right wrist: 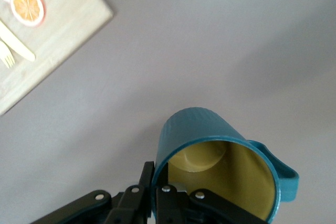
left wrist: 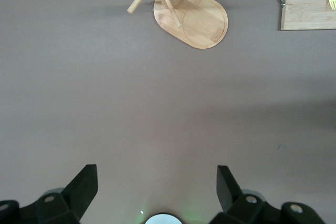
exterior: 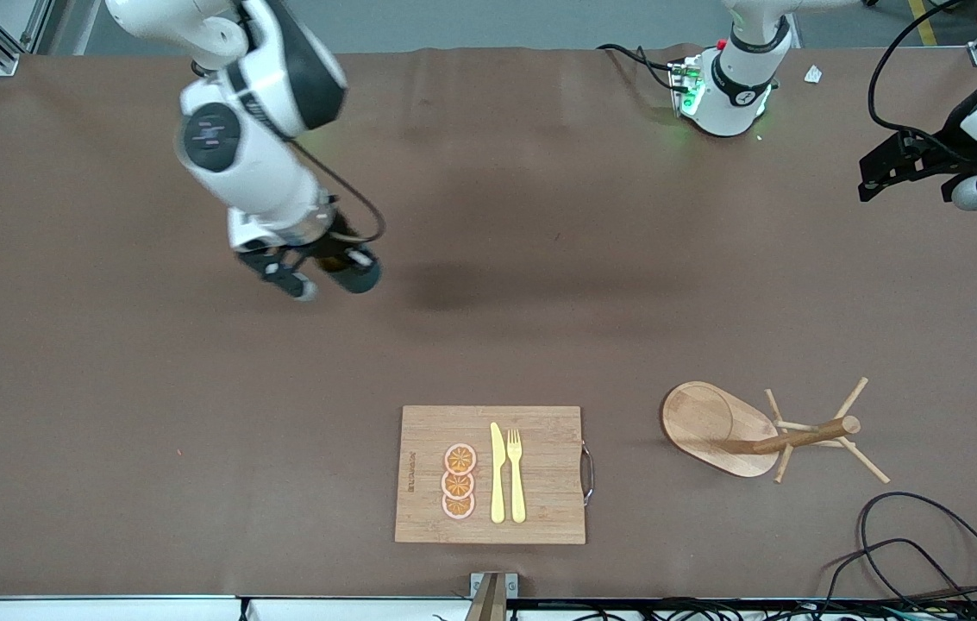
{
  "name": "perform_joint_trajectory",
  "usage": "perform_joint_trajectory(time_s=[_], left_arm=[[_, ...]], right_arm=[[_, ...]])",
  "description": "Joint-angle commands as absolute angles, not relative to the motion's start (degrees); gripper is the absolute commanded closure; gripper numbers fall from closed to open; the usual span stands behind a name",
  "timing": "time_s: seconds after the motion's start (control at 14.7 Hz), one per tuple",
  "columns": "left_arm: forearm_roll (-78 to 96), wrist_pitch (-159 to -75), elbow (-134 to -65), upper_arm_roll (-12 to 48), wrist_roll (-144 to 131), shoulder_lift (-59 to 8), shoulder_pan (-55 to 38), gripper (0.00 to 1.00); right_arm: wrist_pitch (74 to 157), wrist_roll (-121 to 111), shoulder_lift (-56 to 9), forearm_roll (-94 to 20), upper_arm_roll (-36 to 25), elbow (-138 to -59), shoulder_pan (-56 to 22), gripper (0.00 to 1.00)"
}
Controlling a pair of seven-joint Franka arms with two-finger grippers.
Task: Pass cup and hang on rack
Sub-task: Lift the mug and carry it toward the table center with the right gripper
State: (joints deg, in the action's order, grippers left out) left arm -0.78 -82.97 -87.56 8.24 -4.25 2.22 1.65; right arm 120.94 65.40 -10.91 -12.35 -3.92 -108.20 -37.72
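Observation:
My right gripper (exterior: 328, 274) is shut on the rim of the teal cup (exterior: 356, 274) and holds it in the air over the bare table toward the right arm's end. In the right wrist view the cup (right wrist: 205, 129) shows its yellowish inside and its side handle, with one finger inside the rim and one outside. The wooden rack (exterior: 734, 427) stands upright on the table toward the left arm's end; it also shows in the left wrist view (left wrist: 189, 17). My left gripper (exterior: 872, 177) waits open and empty in the air at the left arm's end.
A bamboo cutting board (exterior: 492, 474) with orange slices, a yellow knife and a yellow fork lies near the front edge, between the cup and the rack. Black cables (exterior: 928, 552) lie at the front corner by the rack.

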Motion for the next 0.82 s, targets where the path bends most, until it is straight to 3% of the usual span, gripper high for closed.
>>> perform_joint_trajectory(time_s=[0.0,0.41,0.75], left_arm=[[-0.70,-82.18,-87.27,8.61,-4.13,2.28,1.84,0.00],[-0.70,-82.18,-87.19,8.61,-3.69,2.20,1.85,0.00],[-0.70,-82.26,-87.28,8.61,-4.48,2.29,1.85,0.00]], right_arm=[[120.58,77.04,-21.16,-10.56,-4.83,-98.20,-43.14,1.00],[122.87,94.72,-33.55,-10.02,-4.83,-86.68,-49.65,1.00],[122.70,101.07,-41.30,-9.50,-5.01,-78.41,-50.36,1.00]])
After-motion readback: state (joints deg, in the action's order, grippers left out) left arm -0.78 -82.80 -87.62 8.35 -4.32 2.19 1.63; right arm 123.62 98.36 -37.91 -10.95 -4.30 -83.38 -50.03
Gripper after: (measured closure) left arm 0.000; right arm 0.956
